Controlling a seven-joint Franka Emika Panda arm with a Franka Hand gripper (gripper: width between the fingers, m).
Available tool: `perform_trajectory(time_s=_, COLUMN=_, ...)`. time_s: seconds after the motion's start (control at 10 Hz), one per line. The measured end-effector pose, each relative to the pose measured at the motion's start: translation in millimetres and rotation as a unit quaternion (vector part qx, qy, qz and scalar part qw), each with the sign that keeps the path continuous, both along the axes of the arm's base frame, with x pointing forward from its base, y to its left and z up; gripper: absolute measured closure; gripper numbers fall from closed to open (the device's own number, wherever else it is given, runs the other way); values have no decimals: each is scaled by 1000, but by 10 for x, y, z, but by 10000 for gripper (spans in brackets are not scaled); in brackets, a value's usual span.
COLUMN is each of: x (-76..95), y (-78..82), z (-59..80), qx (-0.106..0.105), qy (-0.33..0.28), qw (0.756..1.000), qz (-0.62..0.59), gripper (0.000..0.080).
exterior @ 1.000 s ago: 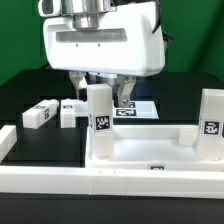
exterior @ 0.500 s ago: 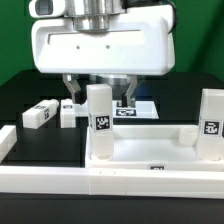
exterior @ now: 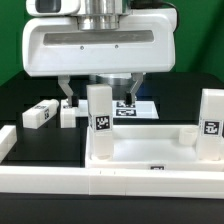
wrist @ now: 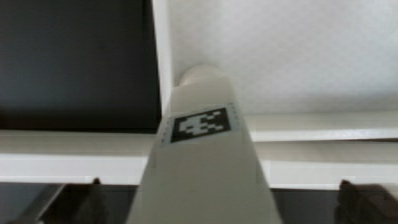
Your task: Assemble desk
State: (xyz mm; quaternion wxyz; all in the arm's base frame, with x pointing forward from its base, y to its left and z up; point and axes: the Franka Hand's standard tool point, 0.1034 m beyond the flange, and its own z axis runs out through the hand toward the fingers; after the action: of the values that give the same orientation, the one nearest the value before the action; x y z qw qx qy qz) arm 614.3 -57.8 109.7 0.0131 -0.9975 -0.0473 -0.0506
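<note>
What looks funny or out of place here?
Nothing looks broken or spilled. Only the two loose legs lie on their sides on the table, off the tabletop, at the exterior view's left. The other two legs stand upright at its ends.

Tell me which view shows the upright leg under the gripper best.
The exterior view: the leg shows whole, standing at the tabletop's corner with the open gripper flanking its top. The wrist view looks down its length, showing one tagged face, foreshortened.
</note>
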Motion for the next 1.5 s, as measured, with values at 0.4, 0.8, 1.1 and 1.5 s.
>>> perform_trajectory(time_s=0.4, x=10, y=-11, z=5, qx=-10, qy=-3, qw=999, qz=50, gripper=436)
perform_trajectory(time_s=0.8, x=10, y=-9, z=4, qx=-8, qy=-3, qw=999, qz=35, gripper=511)
perform_trajectory(time_s=1.1, x=9, y=-10, z=3, qx=2, qy=-1, qw=999, qz=-43, gripper=511)
perform_trajectory(time_s=1.5, x=4, y=-41, z=-13, qx=33, qy=1, qw=976, qz=-214, gripper=509)
